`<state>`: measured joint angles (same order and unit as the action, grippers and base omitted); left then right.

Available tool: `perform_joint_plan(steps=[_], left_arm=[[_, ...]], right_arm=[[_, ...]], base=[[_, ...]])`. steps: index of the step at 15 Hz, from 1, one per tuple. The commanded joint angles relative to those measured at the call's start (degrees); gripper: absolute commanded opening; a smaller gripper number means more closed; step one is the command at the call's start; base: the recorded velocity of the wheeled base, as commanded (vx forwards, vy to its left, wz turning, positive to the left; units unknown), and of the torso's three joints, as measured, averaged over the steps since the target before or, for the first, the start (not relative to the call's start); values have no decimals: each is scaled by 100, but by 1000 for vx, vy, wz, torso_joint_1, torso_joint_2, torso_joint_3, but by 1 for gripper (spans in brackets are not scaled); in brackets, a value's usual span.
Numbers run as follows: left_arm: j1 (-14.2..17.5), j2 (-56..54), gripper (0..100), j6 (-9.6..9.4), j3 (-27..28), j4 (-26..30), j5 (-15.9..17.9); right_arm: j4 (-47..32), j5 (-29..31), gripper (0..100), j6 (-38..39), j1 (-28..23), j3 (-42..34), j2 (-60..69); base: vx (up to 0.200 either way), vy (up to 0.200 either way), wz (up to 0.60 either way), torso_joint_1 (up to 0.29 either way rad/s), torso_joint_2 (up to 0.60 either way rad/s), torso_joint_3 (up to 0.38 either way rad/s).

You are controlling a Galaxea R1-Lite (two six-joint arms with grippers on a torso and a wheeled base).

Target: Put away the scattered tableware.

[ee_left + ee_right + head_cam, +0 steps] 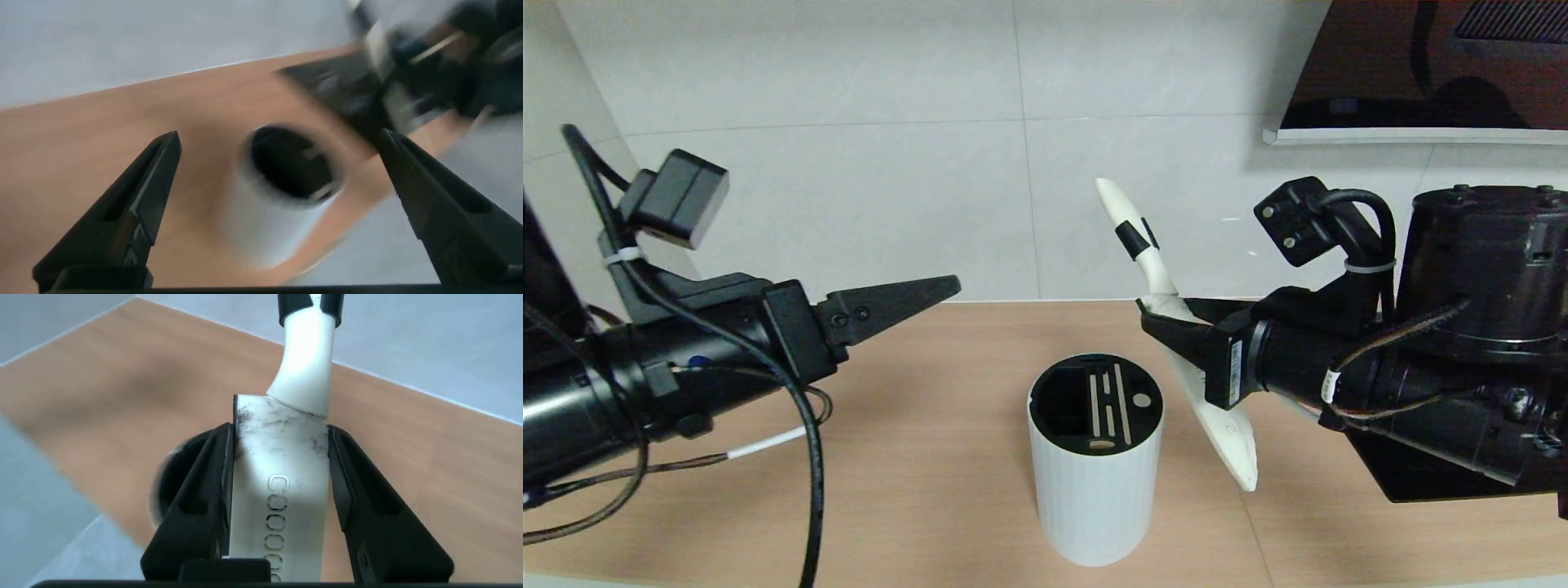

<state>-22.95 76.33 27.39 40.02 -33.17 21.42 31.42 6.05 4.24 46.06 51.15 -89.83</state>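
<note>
Fingers, right gripper (282,434): clamped on sheathed blade of white knife.
Fingers, left gripper (278,137): spread, empty.
White ribbed cylindrical holder (1094,490): near front edge of wooden table (915,457).

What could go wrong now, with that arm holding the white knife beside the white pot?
1. The right gripper holds the knife tilted, its blade end low beside the holder, not over it. On the way in, it might strike the rim.
2. The holder's black top has narrow slots and one larger opening, so the wide blade may jam in the wrong one.
3. The tall holder stands free on the table, so a knock might tip it.
</note>
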Motion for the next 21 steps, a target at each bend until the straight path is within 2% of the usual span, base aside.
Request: perform_joint_plan(steps=[1,2,3,5,8,9,10,11,14,21], left_arm=[[-297,717,100,671,94,-410,3],[-376,954,100,1031,102,-814,-15],[-438,1130,100,1251,67,-1227,-24],[-552,1350,100,1392,-73,-1851,-85],[-860,1640,100,1409,-117,-2457,-419],[-974,1745,100,1409,-100,-2572,-586],[-974,1745,100,1409,-100,-2572,-586],[-1211,1912,100,1383,-65,-2721,-938],[-1361,1904,100,1383,-73,-2739,-1008],[-1396,2009,100,1383,-65,-2739,-1078]], right_arm=[[-21,2,0,165,246,-18,-8],[-21,2,0,261,351,0,-78],[-21,2,0,261,404,0,-149],[5,2,0,270,624,35,-236],[5,19,0,463,1011,35,-342],[5,98,0,534,1046,44,-403],[5,98,0,534,1046,44,-403],[14,353,0,534,1081,114,-570],[23,415,0,534,1081,123,-606],[172,652,0,525,1081,141,-729]], base=[[0,0,0,0,0,0],[0,0,0,0,0,0],[0,0,0,0,0,0],[0,0,0,0,0,0],[0,0,0,0,0,0],[0,0,0,0,0,0],[0,0,0,0,0,0],[0,0,0,0,0,0],[0,0,0,0,0,0],[0,0,0,0,0,0]])
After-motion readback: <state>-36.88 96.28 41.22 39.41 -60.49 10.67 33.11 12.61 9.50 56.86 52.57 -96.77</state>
